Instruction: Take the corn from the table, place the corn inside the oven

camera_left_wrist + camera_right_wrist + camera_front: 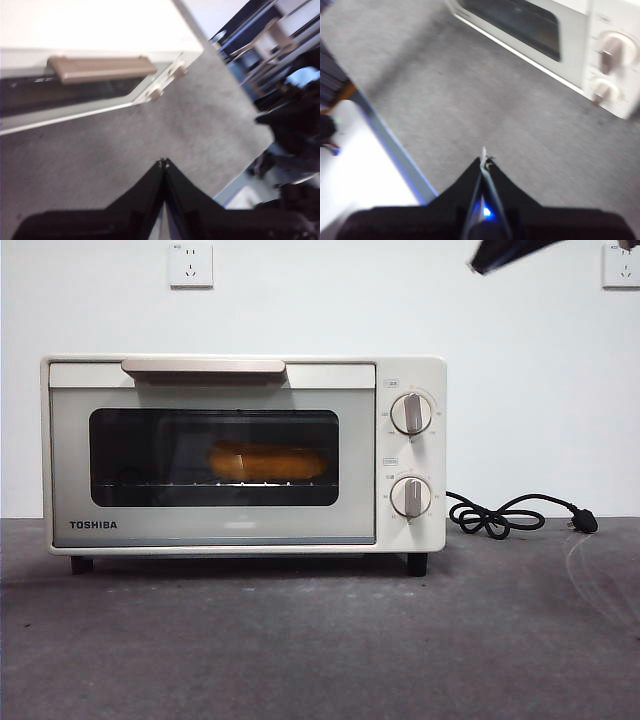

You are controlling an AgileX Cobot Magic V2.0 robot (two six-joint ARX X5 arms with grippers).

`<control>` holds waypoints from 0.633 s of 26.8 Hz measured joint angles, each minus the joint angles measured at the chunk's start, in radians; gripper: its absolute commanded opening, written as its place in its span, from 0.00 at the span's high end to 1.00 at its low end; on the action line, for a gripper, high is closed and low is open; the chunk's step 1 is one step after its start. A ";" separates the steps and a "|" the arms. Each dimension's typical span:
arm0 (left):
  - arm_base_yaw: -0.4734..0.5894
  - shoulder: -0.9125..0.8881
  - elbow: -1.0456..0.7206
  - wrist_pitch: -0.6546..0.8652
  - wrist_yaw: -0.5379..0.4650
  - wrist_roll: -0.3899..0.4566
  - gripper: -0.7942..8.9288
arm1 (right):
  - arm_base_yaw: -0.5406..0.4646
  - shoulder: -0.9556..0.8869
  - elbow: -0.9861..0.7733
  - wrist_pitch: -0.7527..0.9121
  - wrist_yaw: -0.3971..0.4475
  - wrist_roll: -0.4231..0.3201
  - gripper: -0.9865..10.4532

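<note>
The corn (267,461) lies inside the shut oven (410,375), dim behind glass; a black cord (500,515) lies right on the counter (320,640); left hand (163,162) and right hand (484,152) are each shut, empty.

cream-white oven (240,530), yellow-orange corn (268,462), grey table (320,650)

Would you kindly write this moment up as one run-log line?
corn: inside oven, on rack | door: closed | left gripper: shut, empty, above table | right gripper: shut, empty
</note>
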 measured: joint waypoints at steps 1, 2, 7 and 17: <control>-0.022 -0.018 0.000 -0.015 -0.043 0.000 0.93 | 0.000 0.000 0.000 0.011 -0.019 0.000 0.92; -0.043 -0.035 0.000 -0.027 -0.089 -0.002 0.93 | 0.000 0.000 0.000 0.022 -0.032 0.000 0.92; -0.137 -0.122 0.000 -0.046 -0.313 -0.030 0.93 | 0.000 0.000 0.000 0.066 -0.041 0.000 0.92; -0.208 -0.211 0.002 -0.047 -0.467 -0.086 0.92 | 0.000 0.000 0.000 0.085 -0.030 0.000 0.91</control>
